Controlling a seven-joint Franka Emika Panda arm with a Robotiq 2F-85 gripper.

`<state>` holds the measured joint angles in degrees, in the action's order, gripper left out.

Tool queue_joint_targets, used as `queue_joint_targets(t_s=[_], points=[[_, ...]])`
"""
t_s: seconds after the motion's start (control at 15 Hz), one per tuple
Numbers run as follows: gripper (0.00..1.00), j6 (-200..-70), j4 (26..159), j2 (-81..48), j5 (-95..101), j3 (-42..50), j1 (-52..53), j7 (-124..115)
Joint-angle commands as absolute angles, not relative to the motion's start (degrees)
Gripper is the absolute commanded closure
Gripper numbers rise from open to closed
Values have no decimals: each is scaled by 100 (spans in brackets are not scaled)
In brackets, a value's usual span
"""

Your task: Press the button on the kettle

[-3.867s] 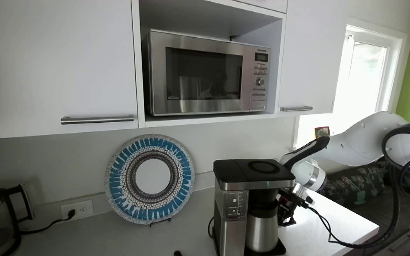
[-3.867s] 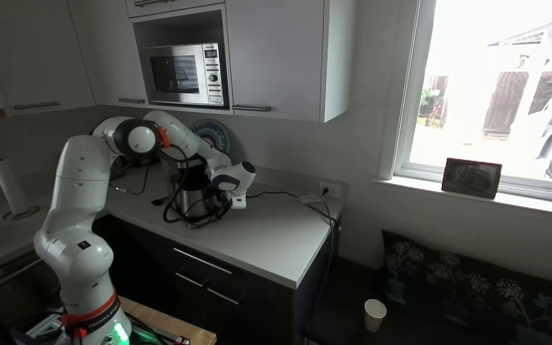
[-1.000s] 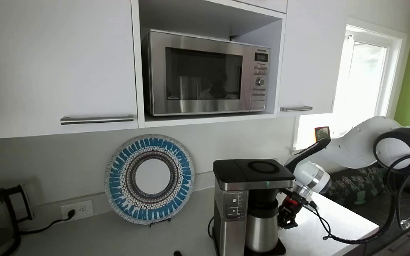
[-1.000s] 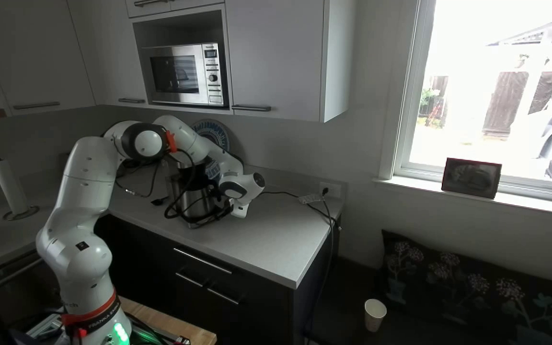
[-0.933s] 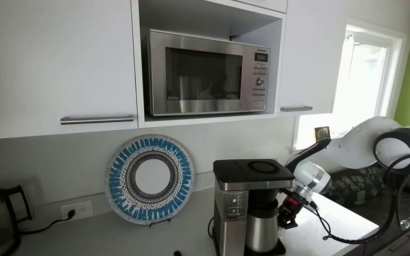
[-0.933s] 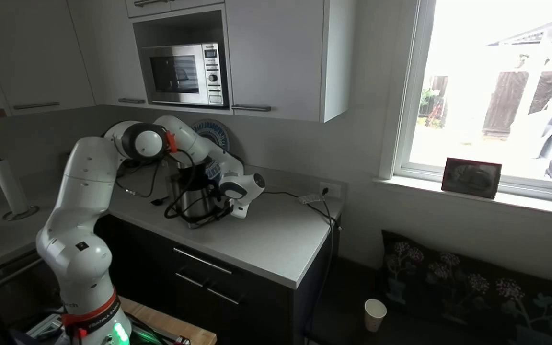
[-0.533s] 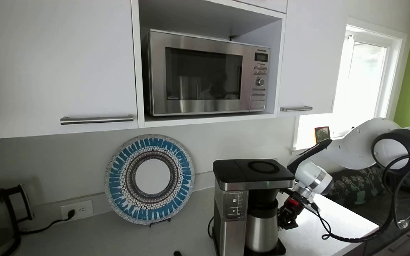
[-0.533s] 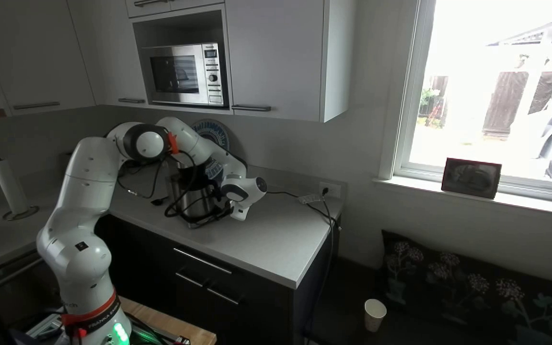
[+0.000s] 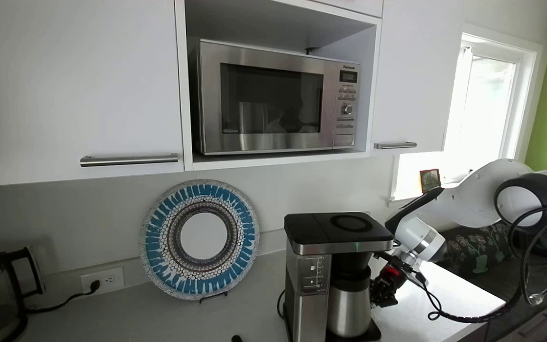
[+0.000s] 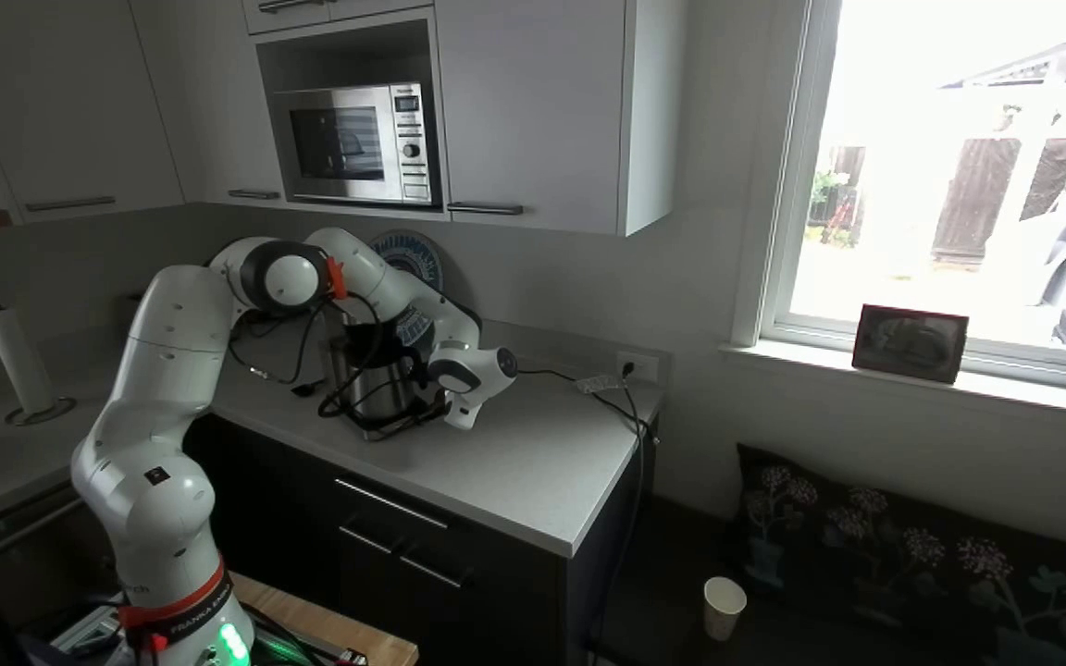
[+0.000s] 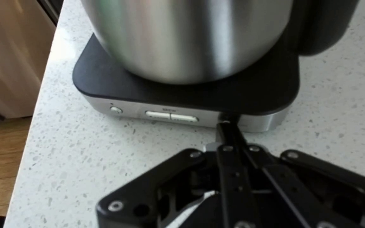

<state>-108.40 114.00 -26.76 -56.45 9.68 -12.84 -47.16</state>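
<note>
Offers a long button (image 11: 173, 116) and a round button (image 11: 116, 110) on the front strip (image 11: 208, 117) of the coffee maker (image 9: 309, 280) (cannot tell the intended one). Compared with the earliest frames, stands in the same spot on the counter (image 11: 74, 164), but has the gripper (image 11: 228, 125) turned in nearly the same place in both exterior views, with cables (image 9: 473, 320) hung in changed loops. Sets the long button just left of the fingers (image 11: 222, 134) in the wrist view, and the round button farther left. Puts the fingertips right at the strip; cannot tell touching from nearly touching in the shadow there. Has the fingers clenched together, tip against tip. Gives brushed metal to the strip and a pale finish to both buttons, with a split pill shape for the long one. Above, widens into a black, round-cornered base (image 11: 182, 95) bearing a steel jug (image 11: 185, 41), streaked with reflections. Rests on white flecked with grey, near an upright blue-ringed disc (image 9: 203, 235), below a steel microwave (image 9: 273, 99).
</note>
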Motion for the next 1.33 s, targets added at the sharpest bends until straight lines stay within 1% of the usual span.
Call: queue_joint_targets(t_s=[0.0, 0.73, 1.27], points=[[100, -10720, 11340, -2753, -6107, 847, -1176, -4730], [100, -10779, 11416, -2762, -6457, 827, -1192, -4441], [100, -10872, 11545, -2396, -6044, 1012, -1136, -4270]])
